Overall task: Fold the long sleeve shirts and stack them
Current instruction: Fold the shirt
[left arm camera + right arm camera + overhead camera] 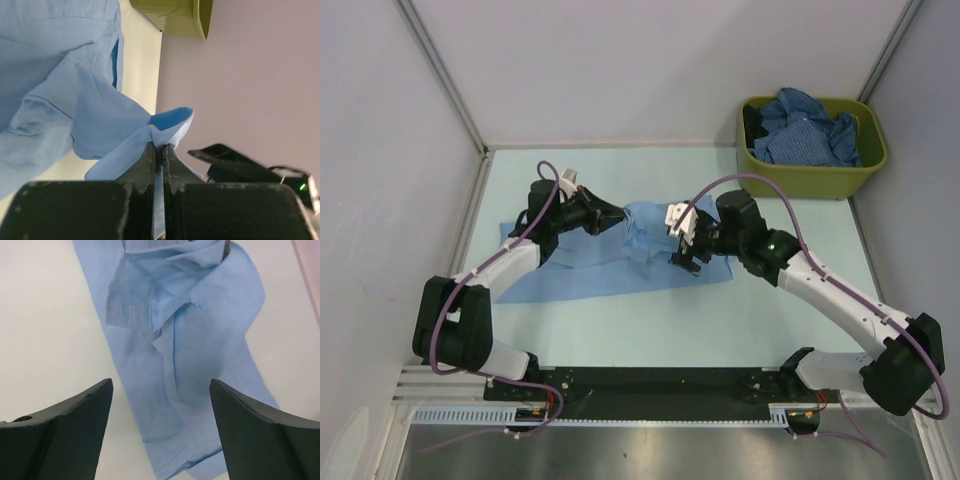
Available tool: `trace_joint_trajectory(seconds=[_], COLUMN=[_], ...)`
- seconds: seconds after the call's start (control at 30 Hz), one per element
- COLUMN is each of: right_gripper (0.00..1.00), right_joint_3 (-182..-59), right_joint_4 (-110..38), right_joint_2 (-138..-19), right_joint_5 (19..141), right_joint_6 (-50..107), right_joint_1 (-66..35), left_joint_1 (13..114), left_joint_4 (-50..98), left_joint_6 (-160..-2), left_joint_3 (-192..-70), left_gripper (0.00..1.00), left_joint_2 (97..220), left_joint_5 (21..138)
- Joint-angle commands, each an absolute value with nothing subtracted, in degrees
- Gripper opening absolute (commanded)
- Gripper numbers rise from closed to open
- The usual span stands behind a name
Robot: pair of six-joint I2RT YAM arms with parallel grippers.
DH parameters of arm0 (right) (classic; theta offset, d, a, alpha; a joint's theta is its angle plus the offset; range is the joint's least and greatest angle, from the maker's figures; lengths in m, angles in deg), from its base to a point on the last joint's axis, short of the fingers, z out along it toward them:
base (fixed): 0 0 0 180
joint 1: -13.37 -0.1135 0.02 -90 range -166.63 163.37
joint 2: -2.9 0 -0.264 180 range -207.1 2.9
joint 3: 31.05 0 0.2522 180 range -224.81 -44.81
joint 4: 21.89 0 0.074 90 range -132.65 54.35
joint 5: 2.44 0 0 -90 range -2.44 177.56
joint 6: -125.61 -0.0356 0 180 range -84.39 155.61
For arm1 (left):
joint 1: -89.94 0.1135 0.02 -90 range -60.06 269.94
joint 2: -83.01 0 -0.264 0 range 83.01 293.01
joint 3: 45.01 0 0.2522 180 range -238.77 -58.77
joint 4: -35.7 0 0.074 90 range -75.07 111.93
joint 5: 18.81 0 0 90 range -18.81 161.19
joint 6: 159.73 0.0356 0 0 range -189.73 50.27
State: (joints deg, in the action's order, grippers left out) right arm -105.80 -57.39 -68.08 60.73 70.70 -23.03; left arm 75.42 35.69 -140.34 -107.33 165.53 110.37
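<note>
Top view: light blue shirt (590, 270) lies spread on the table (770, 300) beneath the jaws of both arms; darker shirts (810, 130) are heaped in the olive bin (760, 165), well apart.
Left wrist: left gripper (159, 147) — clenched on a raised fold of the light blue shirt, with cloth pinched between its jaws.
Right wrist: right gripper (160, 385) — released, jaws spread wide, the shirt lying below the gap.

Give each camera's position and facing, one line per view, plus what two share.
Top: above and behind the arms, looking down at table, shirt, bin; both arms show.
Left wrist: low, along the shut left hand pinching shirt cloth, toward the bin.
Right wrist: down onto the shirt, between the fingers of the open right hand.
Shared: top and left wrist both show the bin; all show the shirt.
</note>
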Motion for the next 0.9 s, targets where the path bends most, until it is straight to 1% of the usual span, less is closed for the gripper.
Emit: trace_joint_trajectory(seconds=[0.0, 0.13, 0.3, 0.33, 0.37, 0.43, 0.47, 0.5, 0.53, 0.57, 0.63, 0.67, 0.7, 0.73, 0.8, 0.83, 0.87], right_gripper=[0.84, 0.83, 0.74, 0.71, 0.57, 0.48, 0.42, 0.39, 0.39, 0.41, 0.49, 0.55, 0.56, 0.54, 0.31, 0.11, 0.0], right_joint_3=[-103.08, -102.47, -103.87, -104.66, -105.1, -106.24, -106.86, -107.56, -109.65, -110.63, -112.04, -112.66, -112.66, -112.66, -113.27, -114.23, -115.29], right_joint_4=[-43.3, -39.96, -41.17, -41.53, -41.8, -41.89, -42.06, -43.37, -44.6, -46.53, -49.97, -50.5, -50.76, -50.51, -49.98, -50.41, -50.76], right_joint_2=[-68.54, -70.75, -73.38, -74.52, -75.22, -77.59, -78.21, -78.92, -79.62, -79.89, -79.98, -80.24, -80.42, -80.77, -81.99, -82.35, -82.61], right_joint_5=[68.12, 69.01, 67.52, 66.56, 66.12, 66.9, 66.99, 67.08, 66.21, 64.9, 62.52, 62.16, 62.24, 63.81, 65.84, 65.76, 65.15], right_joint_6=[76.56, 80.15, 84.82, 85.17, 86.05, 86.58, 87.19, 87.37, 87.37, 88.16, 88.16, 88.34, 88.95, 89.56, 90.53, 90.62, 89.58], right_joint_1=[-29.58, -32.59, -36.1, -36.81, -36.99, -37.43, -37.34, -37.34, -37.34, -37.08, -37.08, -37.25, -37.43, -37.69, -37.69, -37.17, -36.47], left_joint_1=[75.79, 76.06, 76.14, 76.49, 76.67, 77.02, 77.02, 77.02, 77.11, 77.2, 77.29, 77.37, 77.37, 77.37, 77.37, 77.37, 77.29], left_joint_4=[35.12, 38.11, 40.21, 39.95, 40.39, 42.58, 42.68, 42.42, 41.72, 41.45, 41.62, 41.45, 41.53, 41.79, 41.97, 41.89, 41.8], left_joint_6=[-151.36, -155.07, -155.69, -155.17, -155.6, -157.09, -157.1, -156.57, -156.05, -155.69, -156.04, -156.04, -156.04, -156.04, -156.39, -156.39, -156.13], left_joint_3=[-107.46, -105.09, -103.33, -103.07, -102.63, -101.14, -101.05, -101.13, -101.05, -100.96, -100.26, -100.26, -100.08, -99.82, -99.73, -99.55, -99.47], left_gripper=[0.06, 0.07, 0.07, 0.08, 0.08, 0.08, 0.08, 0.08, 0.08, 0.09, 0.09, 0.09, 0.09, 0.09, 0.1, 0.1, 0.11], left_joint_2=[165.45, 165.01, 164.22, 164.22, 164.04, 163.69, 162.99, 162.46, 162.02, 161.15, 160.62, 160.53, 160.26, 160.09, 159.3, 158.86, 158.33], left_joint_5=[108.1, 108.81, 108.37, 108.19, 108.19, 108.45, 108.54, 108.37, 108.11, 108.02, 107.66, 107.66, 107.75, 107.66, 107.93, 108.19, 108.02])
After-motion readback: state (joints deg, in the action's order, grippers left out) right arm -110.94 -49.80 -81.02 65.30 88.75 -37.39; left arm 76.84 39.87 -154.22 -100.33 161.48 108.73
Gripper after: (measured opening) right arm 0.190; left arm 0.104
